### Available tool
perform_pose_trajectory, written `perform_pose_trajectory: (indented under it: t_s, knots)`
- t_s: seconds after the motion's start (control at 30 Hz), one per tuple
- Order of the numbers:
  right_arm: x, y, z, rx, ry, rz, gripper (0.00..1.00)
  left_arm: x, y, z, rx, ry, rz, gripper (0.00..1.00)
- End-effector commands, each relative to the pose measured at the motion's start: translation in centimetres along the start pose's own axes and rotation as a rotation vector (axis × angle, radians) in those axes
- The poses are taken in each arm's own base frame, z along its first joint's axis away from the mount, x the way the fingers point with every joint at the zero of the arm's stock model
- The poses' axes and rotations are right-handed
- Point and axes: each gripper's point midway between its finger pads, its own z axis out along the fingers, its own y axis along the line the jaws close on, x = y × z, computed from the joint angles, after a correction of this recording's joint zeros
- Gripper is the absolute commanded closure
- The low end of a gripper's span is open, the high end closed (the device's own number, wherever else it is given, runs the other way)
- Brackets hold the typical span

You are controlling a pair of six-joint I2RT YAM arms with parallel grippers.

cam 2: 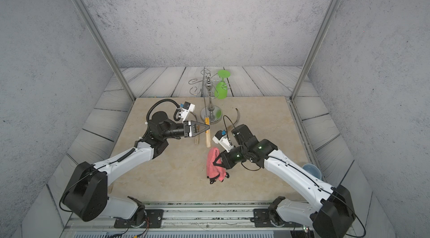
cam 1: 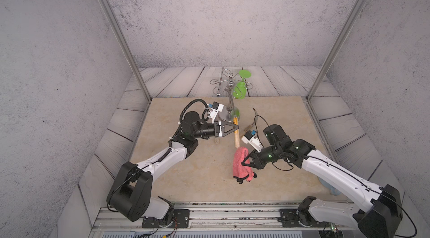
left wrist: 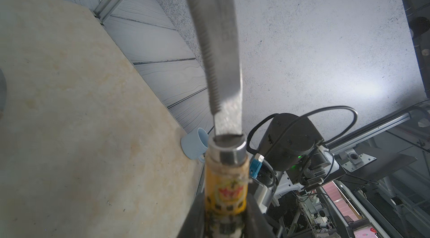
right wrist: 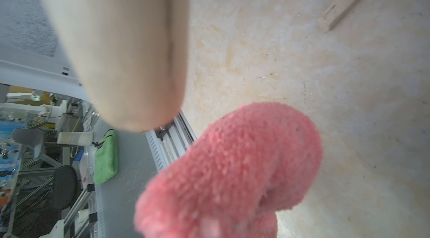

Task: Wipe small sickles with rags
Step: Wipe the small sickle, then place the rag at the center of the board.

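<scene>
Gripping the sickle [cam 1: 236,137] by its stiff labelled handle, clear of the thin toothed blade, the left gripper [cam 1: 235,127] has its jaws clamped above the worktop's [cam 1: 186,178] middle. The right gripper [cam 1: 245,161] pinches the rag [cam 1: 239,162], seemingly limp and light, hanging just beside the handle's end.

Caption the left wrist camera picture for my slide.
Left gripper clamped on the sickle by its yellow-labelled handle; toothed blade ahead, blue cup beyond.
</scene>
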Motion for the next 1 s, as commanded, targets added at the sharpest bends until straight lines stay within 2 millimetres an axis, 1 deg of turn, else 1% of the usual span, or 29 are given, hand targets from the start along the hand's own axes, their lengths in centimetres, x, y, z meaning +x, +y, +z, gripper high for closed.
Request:
perform_pose_trajectory:
  t_s: [0.0,0.2,0.37,0.43,0.53,0.6,0.7,0.97]
  knots:
    - [0.1,-1.4,-1.5,0.112,-0.017,0.023,0.83,-1.1,-1.0,-0.2,0.024,-0.031,0.063,1.0]
    - [-0.4,-4.3,-3.8,0.234,-0.016,0.099,0.83,-0.3,-0.6,-0.9,-0.015,-0.029,0.064,1.0]
    - [-0.4,-6.7,-5.9,0.393,0.027,0.151,0.82,-0.3,-1.0,-1.0,-0.017,-0.028,0.075,1.0]
    - [-0.3,-7.4,-6.3,0.426,0.039,0.168,0.82,-0.3,-0.9,-1.0,-0.017,-0.027,0.075,1.0]
    - [0.2,-9.2,-6.7,0.514,0.071,0.218,0.81,-0.3,-0.8,-1.0,-0.018,-0.027,0.074,1.0]
    - [0.6,-10.5,-6.8,0.569,0.102,0.249,0.81,-0.2,-0.7,-0.9,-0.018,-0.026,0.069,1.0]
    - [1.3,-12.4,-6.2,0.634,0.163,0.29,0.8,-0.2,-0.7,-0.9,-0.018,-0.025,0.069,1.0]
    - [2.6,-16.7,-3.1,0.716,0.29,0.369,0.8,-0.1,-0.6,-1.0,-0.026,-0.027,0.068,1.0]
